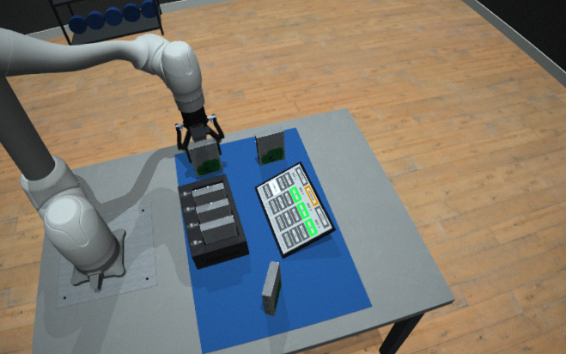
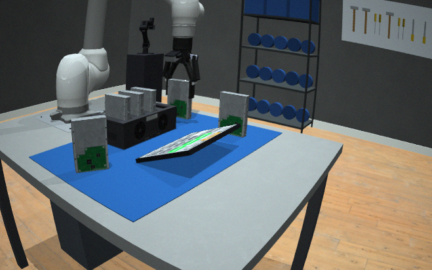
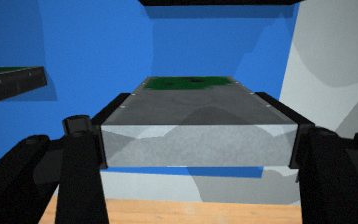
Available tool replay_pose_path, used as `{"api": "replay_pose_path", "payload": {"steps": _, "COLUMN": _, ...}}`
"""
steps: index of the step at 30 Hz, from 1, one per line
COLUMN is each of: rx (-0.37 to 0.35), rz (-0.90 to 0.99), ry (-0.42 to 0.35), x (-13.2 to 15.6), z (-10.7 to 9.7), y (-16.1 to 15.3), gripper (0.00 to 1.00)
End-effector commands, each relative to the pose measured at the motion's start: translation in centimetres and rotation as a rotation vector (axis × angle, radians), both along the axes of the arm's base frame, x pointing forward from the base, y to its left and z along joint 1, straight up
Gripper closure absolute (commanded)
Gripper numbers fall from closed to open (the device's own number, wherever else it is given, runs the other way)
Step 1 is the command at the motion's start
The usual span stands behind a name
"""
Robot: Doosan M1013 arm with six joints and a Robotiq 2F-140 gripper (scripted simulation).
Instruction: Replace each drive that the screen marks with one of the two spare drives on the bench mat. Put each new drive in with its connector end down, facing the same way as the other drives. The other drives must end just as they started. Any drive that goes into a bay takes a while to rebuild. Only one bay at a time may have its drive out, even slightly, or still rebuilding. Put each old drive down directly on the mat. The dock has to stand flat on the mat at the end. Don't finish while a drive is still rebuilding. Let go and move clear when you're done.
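Note:
My gripper (image 1: 204, 148) (image 2: 179, 91) (image 3: 192, 108) is shut on the side edges of a grey drive (image 1: 206, 157) (image 2: 176, 90) (image 3: 190, 106), upright at the mat's back end with its green board low; it is being lowered to the mat. The black dock (image 1: 232, 251) (image 2: 120, 134) holds three upright drives; its far bay, nearest my gripper, is empty. A second drive (image 1: 270, 144) (image 2: 233, 103) (image 3: 10, 89) stands at the back right, and a third drive (image 1: 270, 288) (image 2: 90, 134) at the front. The tilted screen (image 1: 295, 210) shows green cells in three rows, a white cell in the end row and one orange box.
The blue mat (image 1: 319, 289) (image 2: 133, 201) (image 3: 100, 45) lies on the grey table (image 1: 390, 219) (image 2: 261, 187). The screen overhangs the mat to the right of the dock. The arm's base is left of the dock. A shelf rack (image 2: 278, 87) stands behind the table.

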State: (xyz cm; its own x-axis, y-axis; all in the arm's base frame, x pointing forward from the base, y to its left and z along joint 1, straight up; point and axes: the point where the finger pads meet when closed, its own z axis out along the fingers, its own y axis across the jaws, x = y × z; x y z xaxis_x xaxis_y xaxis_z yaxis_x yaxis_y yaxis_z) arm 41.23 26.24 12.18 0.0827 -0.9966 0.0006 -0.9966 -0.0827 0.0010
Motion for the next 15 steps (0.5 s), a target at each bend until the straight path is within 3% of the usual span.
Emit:
{"api": "replay_pose_path", "payload": {"steps": 1, "rx": 0.001, "rz": 0.000, "ry": -0.001, "x": 0.03, "z": -0.09, "y": 0.03, "gripper": 0.90}}
{"api": "replay_pose_path", "payload": {"steps": 15, "rx": 0.001, "rz": 0.000, "ry": -0.001, "x": 0.03, "z": -0.71, "y": 0.03, "gripper": 0.90}}
